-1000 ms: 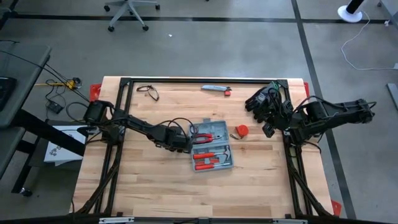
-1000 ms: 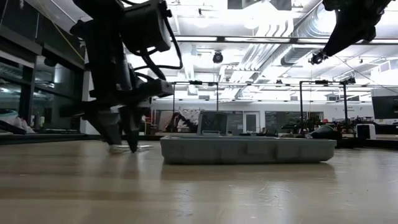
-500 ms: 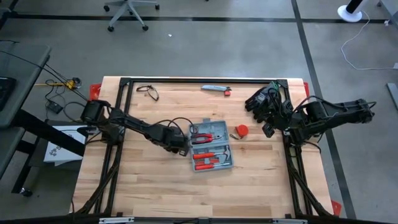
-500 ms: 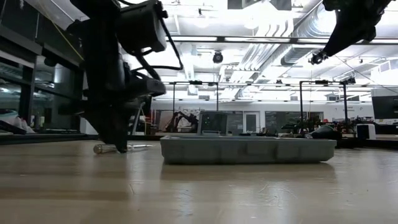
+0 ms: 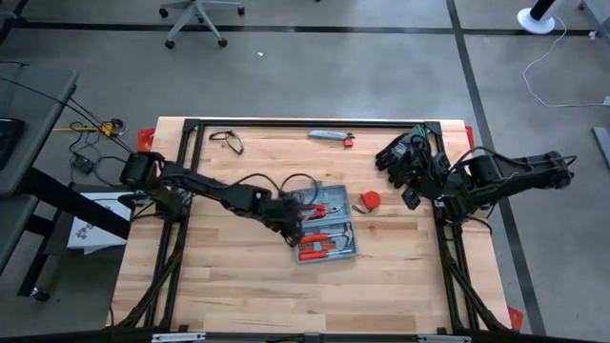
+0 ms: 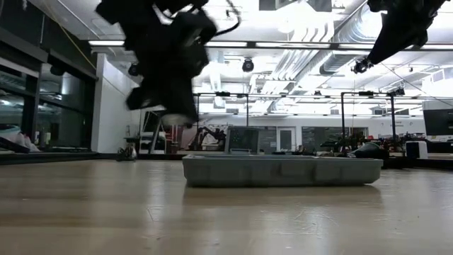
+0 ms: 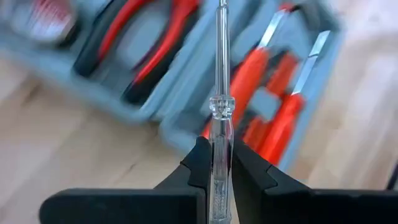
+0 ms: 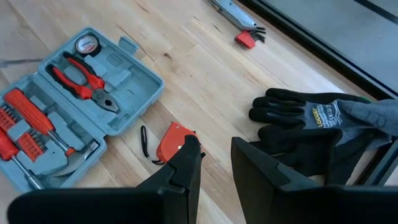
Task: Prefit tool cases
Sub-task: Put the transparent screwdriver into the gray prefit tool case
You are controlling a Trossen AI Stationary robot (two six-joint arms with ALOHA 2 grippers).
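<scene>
The grey-blue tool case (image 5: 325, 224) lies open on the table's middle, with red-handled pliers and other red tools in its recesses; it also shows in the low view (image 6: 282, 171) and the right wrist view (image 8: 68, 112). My left gripper (image 5: 291, 217) hangs over the case's left edge, shut on a clear-handled screwdriver (image 7: 219, 74). My right gripper (image 8: 214, 158) waits open at the table's right, above the black gloves, with nothing between its fingers. My left gripper pinches the screwdriver's clear handle (image 7: 217, 155) between its two fingers. The fingers slant down from the table's left. The screwdriver runs on past the fingertips, its metal shaft (image 7: 221, 43) reaching out over the case, and it hangs clear of table and case.
Black gloves (image 5: 405, 152) lie at the far right, with a red tape measure (image 5: 371, 199) between them and the case. At the far edge lie a utility knife (image 5: 329, 135) and a pair of glasses (image 5: 227, 140). Bare wood lies near the front.
My left gripper has shut on the screwdriver, which lay on the table left of the case. It has lifted it clear, gone toward the table's right over the case's edge, and rolled about its own line.
</scene>
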